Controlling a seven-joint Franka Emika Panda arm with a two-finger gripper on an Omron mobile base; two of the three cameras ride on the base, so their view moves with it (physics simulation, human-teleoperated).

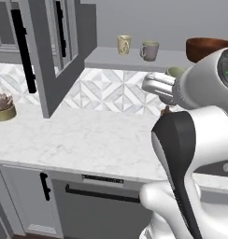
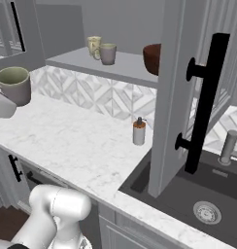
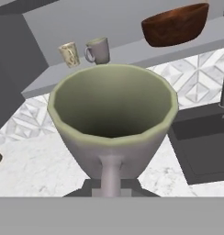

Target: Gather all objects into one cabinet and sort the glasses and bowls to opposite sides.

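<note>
My end effector (image 3: 111, 186) pinches a matte grey mug (image 3: 113, 124) with a faceted rim and pale green inside, above the marble desk (image 1: 83, 140). The cream mug (image 1: 124, 45), grey mug (image 1: 150, 50) and glossy brown bowl (image 3: 176, 25) sit on the flat cabinet shelf (image 1: 111, 60).

1. No readable text, brand, number or sign shows in any view.
2. The cream mug (image 1: 124, 45) on the cabinet shelf (image 1: 111, 59) bears only a faint pattern, too blurred to read as lettering.
</note>
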